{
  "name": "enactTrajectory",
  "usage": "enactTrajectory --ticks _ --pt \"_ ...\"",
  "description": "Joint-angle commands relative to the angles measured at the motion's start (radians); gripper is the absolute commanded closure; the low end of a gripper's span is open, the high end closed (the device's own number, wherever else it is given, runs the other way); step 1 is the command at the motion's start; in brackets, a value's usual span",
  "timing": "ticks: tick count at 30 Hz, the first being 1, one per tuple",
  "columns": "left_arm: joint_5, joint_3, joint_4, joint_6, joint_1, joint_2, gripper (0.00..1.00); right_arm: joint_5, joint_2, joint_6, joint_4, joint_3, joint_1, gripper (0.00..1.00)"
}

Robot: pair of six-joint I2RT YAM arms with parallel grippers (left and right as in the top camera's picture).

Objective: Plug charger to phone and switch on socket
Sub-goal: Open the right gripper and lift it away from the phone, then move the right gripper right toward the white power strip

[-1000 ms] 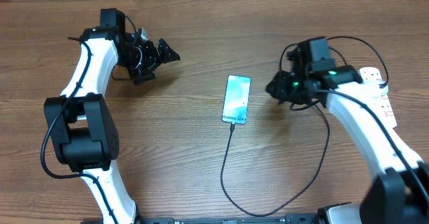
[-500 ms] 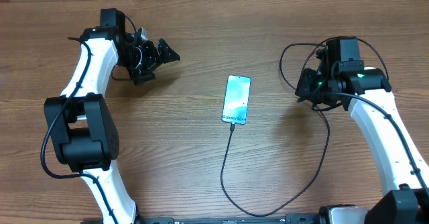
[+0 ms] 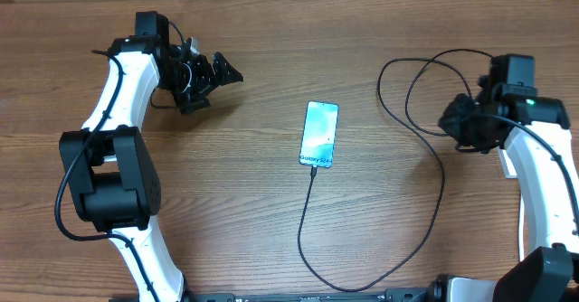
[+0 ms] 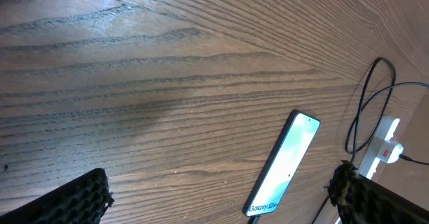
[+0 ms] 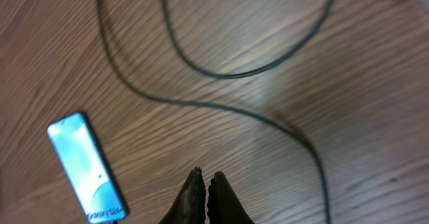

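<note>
The phone (image 3: 319, 135) lies face up mid-table, its teal screen lit and the "Galaxy" band at its near end. There the charger (image 3: 425, 239), a thin black cable, meets it, then loops toward the front edge and up the right side. My right gripper (image 3: 450, 121) hovers shut and empty over the cable loop, right of the phone. In the right wrist view its fingertips (image 5: 216, 182) touch above bare wood, beside the phone (image 5: 87, 167). My left gripper (image 3: 210, 87) is open at the far left. The socket (image 4: 385, 140) shows white with a red switch in the left wrist view.
The cable's upper loop (image 3: 407, 85) lies on the wood near my right arm (image 3: 543, 184), which covers most of the power strip from above. My left arm (image 3: 113, 94) stretches along the table's left side. The surface is brown wood grain.
My right gripper has moved right, away from the phone, and its jaws have closed on nothing. The left arm, the phone and the cable have stayed put.
</note>
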Motion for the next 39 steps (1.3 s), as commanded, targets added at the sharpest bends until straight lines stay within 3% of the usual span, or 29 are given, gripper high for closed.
enactTrajectory --ticks 1,10,13,15,17,21,24,25,39 --pt "-0.003 0.010 -0.001 0.026 -0.007 -0.028 0.00 0.024 -0.009 0.023 -0.009 0.021 -0.039 0.96" --pt "-0.003 0.010 -0.001 0.026 -0.007 -0.028 0.00 0.062 -0.009 0.023 -0.013 0.021 -0.094 0.96" --pt "-0.003 0.010 -0.001 0.026 -0.007 -0.028 0.00 0.063 -0.009 0.023 -0.004 0.021 -0.097 0.74" --pt "-0.003 0.010 -0.001 0.026 -0.007 -0.028 0.00 0.066 -0.009 0.023 0.000 0.021 -0.097 0.70" --pt "-0.003 0.010 -0.001 0.026 -0.007 -0.028 0.00 0.066 -0.009 0.023 0.002 0.021 -0.097 0.59" --pt "-0.003 0.010 -0.001 0.026 -0.007 -0.028 0.00 0.064 -0.009 0.023 0.007 0.021 -0.097 0.20" --pt "-0.003 0.010 -0.001 0.026 -0.007 -0.028 0.00 0.065 -0.009 0.023 0.015 0.021 -0.097 0.08" --pt "-0.003 0.010 -0.001 0.026 -0.007 -0.028 0.00 0.065 -0.009 0.023 0.021 0.021 -0.097 0.00" --pt "-0.003 0.010 -0.001 0.026 -0.007 -0.028 0.00 0.066 -0.009 0.022 0.021 0.021 -0.097 0.00"
